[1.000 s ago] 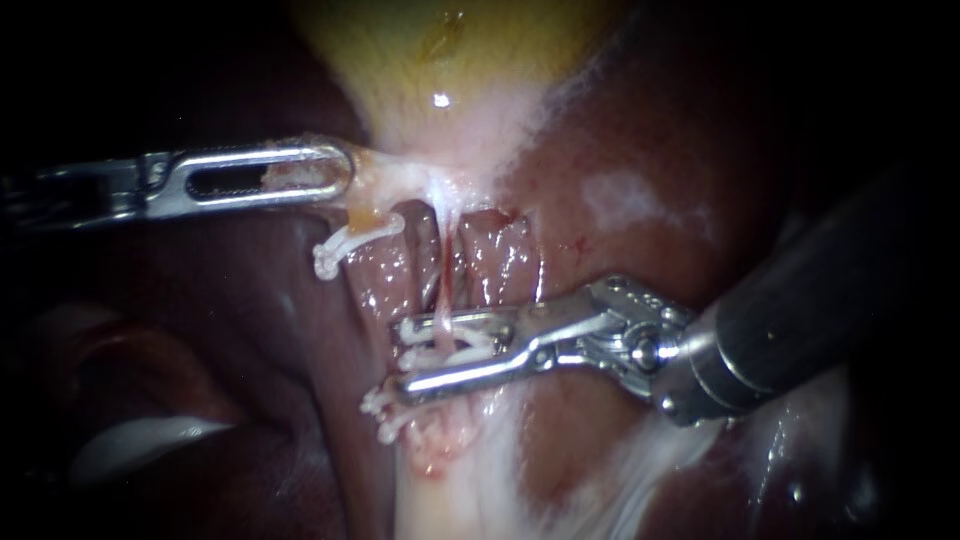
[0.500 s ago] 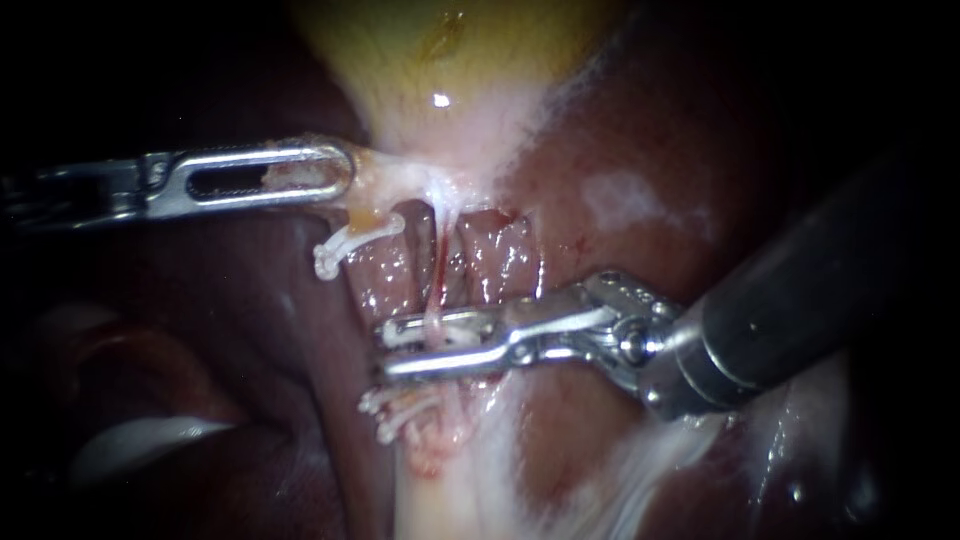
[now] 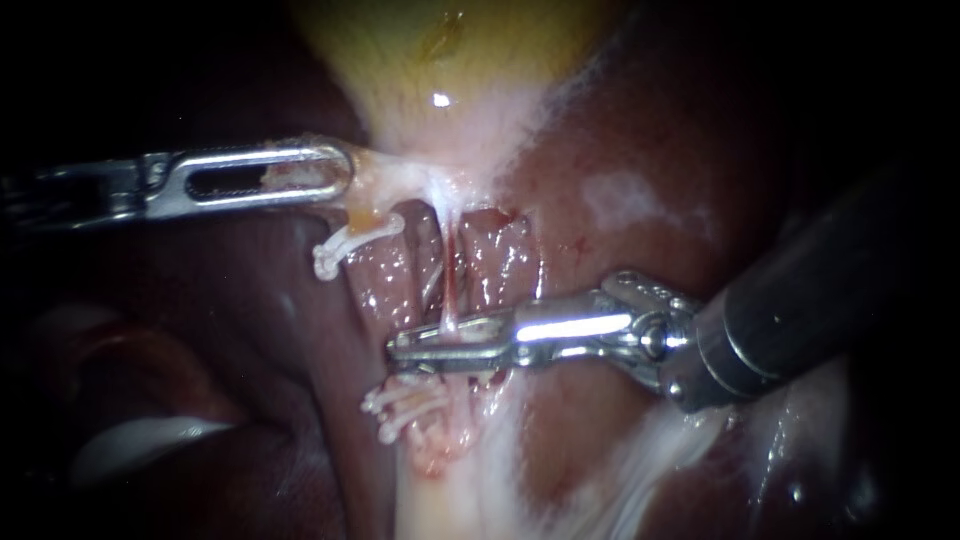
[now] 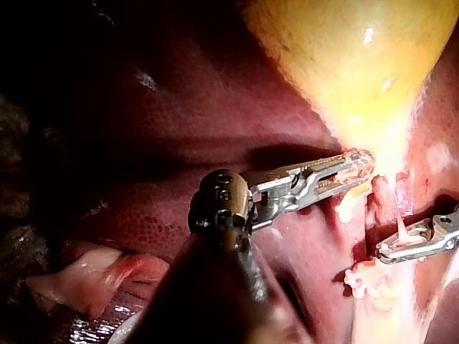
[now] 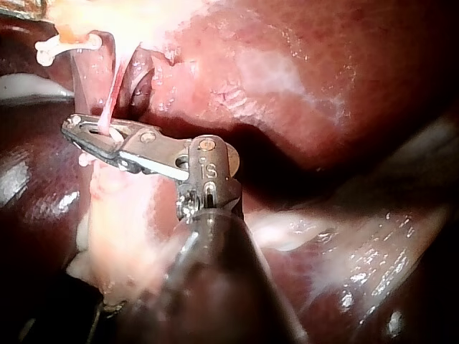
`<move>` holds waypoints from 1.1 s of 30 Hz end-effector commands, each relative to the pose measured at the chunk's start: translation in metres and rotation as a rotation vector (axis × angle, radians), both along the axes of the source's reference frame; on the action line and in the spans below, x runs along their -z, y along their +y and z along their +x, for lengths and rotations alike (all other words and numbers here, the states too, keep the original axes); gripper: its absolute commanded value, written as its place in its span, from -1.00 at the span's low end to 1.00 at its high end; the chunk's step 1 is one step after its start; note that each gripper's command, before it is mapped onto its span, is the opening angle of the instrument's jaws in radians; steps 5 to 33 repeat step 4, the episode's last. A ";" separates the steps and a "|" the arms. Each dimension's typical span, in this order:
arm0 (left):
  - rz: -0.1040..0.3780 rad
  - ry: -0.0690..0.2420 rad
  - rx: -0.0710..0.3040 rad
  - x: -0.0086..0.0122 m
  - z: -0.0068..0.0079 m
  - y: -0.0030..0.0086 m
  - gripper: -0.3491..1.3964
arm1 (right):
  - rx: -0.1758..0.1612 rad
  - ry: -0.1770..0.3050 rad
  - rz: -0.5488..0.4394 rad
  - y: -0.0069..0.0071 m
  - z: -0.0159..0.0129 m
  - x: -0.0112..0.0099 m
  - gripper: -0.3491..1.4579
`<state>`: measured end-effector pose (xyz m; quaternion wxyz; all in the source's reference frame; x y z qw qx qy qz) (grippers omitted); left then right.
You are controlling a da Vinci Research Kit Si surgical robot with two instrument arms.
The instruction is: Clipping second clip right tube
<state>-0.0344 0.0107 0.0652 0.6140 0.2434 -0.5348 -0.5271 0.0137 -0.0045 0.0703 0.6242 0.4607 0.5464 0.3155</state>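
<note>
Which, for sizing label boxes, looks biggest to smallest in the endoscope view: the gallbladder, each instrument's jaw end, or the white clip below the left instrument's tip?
1. gallbladder, its visible part
2. left instrument and right instrument, jaw ends: about alike, and nearness to the camera is unsure, so unranked
3. white clip

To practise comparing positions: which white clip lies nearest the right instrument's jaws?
The clip held in the right instrument's jaws; more clips lie just below, and another sits higher, near the left instrument.

Left instrument (image 3: pixel 335 172) had bright silver slotted jaw, dark hinge behind; right instrument (image 3: pixel 420 346) showed silver jaws, riveted steel wrist, thick dark grey shaft
</note>
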 end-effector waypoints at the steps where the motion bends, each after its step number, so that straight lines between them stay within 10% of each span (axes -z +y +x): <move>1: 0.000 0.000 0.000 0.0001 0.0000 0.0000 -1.00 | 0.000 0.000 -0.002 0.0000 0.0000 0.0000 -1.00; 33: 0.000 0.000 0.000 0.0001 0.0000 0.0000 -1.00 | 0.000 0.000 -0.001 0.0001 -0.0001 0.0000 -1.00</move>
